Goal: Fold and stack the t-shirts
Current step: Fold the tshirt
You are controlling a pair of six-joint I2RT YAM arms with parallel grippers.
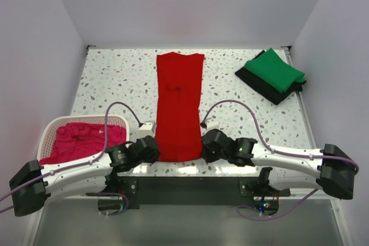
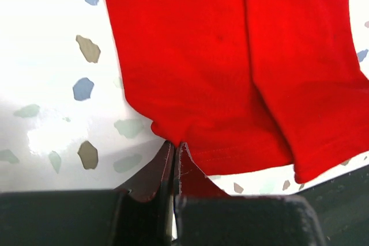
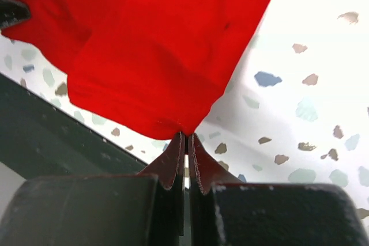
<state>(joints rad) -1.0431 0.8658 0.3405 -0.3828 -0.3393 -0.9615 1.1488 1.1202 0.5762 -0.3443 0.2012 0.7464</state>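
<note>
A red t-shirt (image 1: 179,105) lies as a long narrow strip down the middle of the speckled table, sleeves folded in. My left gripper (image 1: 155,149) is shut on its near left corner (image 2: 173,133). At the near right corner (image 3: 184,128) my right gripper (image 1: 203,145) is shut on the hem. A green t-shirt (image 1: 274,70) rests folded on a folded black t-shirt (image 1: 266,86) at the far right. A magenta-pink t-shirt (image 1: 75,139) is crumpled in the basket.
The white lattice basket (image 1: 55,126) stands at the near left edge, beside my left arm. The dark table front edge (image 1: 190,185) runs just under the red shirt's hem. White walls close in the far and side edges.
</note>
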